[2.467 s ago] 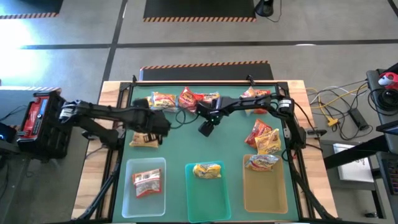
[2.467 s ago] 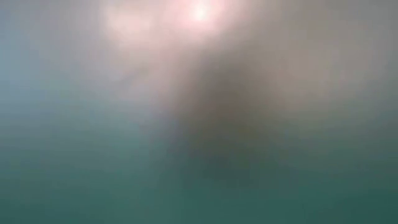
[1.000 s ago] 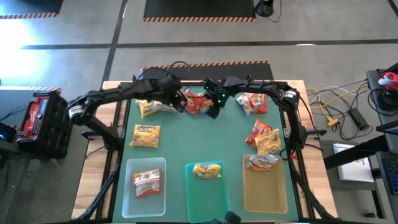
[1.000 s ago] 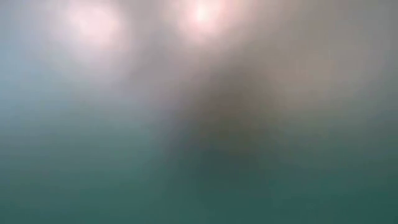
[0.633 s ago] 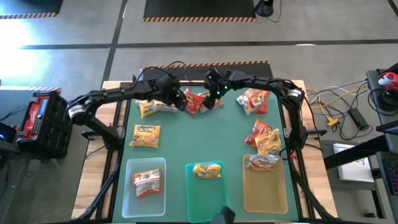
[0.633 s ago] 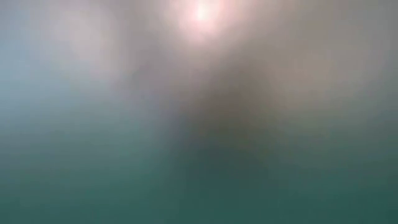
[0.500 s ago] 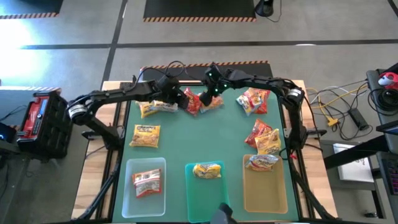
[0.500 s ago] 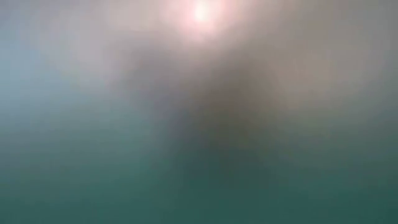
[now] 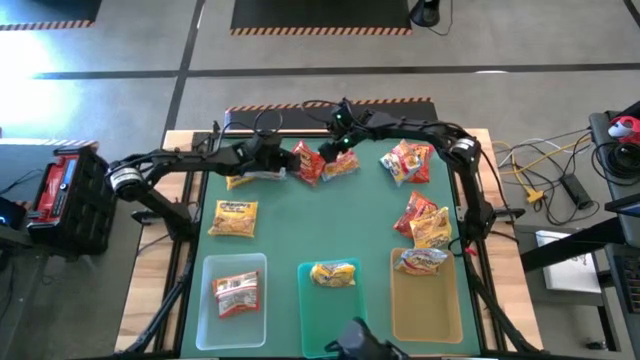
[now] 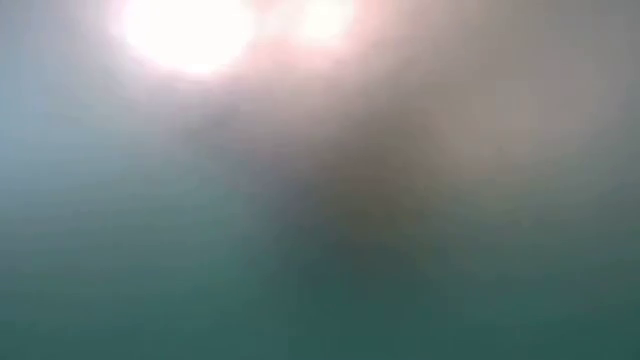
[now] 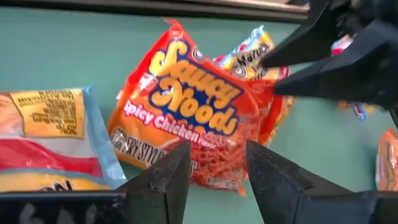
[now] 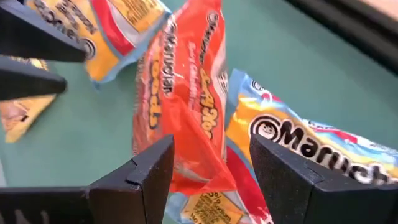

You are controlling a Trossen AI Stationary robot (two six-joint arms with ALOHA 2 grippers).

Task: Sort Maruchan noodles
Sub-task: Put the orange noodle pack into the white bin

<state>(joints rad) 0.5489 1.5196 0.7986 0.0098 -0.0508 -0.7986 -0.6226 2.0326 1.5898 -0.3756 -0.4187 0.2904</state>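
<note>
A red-orange Saucy Noods packet lies at the far middle of the green mat, with one side propped on a yellow-orange Maruchan packet. My left gripper is open at its left, and its fingers straddle the packet's near corner. My right gripper is open at its far right, and the packet's end reaches between its fingers. Another yellow packet lies below my left gripper. The low view shows only blur. My left gripper is open with a corner of the red-orange packet between its fingers; I cannot tell whether it touches. My right gripper is open around the packet's raised end, slanting down from the far side; I cannot tell whether it touches.
A clear tray, a teal tray and an amber tray stand along the near edge, each with one packet. Loose packets lie at the left, far right and right.
My left gripper has moved toward the mat's far middle. My right gripper has gone toward the far edge, uncovering the yellow-orange packet. The red-orange packet has shifted a little to the left.
</note>
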